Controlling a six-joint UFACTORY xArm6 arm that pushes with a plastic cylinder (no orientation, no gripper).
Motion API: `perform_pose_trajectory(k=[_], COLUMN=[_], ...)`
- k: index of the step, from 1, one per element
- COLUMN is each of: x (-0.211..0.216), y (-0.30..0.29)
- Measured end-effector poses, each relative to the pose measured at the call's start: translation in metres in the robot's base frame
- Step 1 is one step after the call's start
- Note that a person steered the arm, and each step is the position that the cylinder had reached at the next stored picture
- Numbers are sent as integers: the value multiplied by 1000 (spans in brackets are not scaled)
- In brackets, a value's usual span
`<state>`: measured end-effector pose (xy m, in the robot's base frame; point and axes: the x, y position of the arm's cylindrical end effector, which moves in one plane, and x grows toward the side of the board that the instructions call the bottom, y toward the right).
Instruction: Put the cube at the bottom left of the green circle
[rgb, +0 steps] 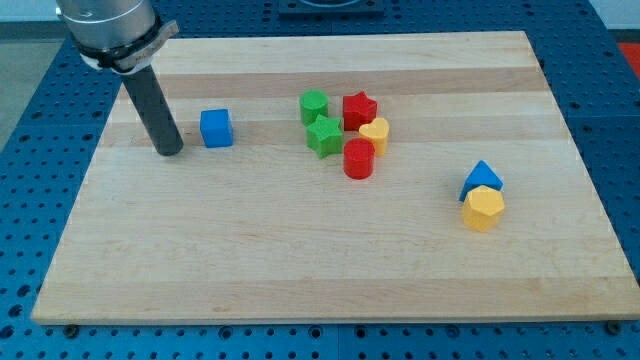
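A blue cube (216, 128) sits on the wooden board at the upper left. My tip (169, 151) rests on the board just left of the cube, a small gap apart. A green circle-like block (314, 106) stands right of the cube near the board's middle top. A green star-like block (324, 136) lies just below it.
A red star (359, 109), a yellow heart-like block (375, 133) and a red cylinder (359, 158) cluster right of the green blocks. A blue triangle (482, 178) and a yellow hexagon (484, 208) sit at the right. The board (300, 260) lies on a blue perforated table.
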<state>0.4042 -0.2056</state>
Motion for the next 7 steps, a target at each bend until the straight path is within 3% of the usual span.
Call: perform_pose_trajectory(k=[1,3,5,7], x=[-22,-28,7,5], y=[9,40,41,61])
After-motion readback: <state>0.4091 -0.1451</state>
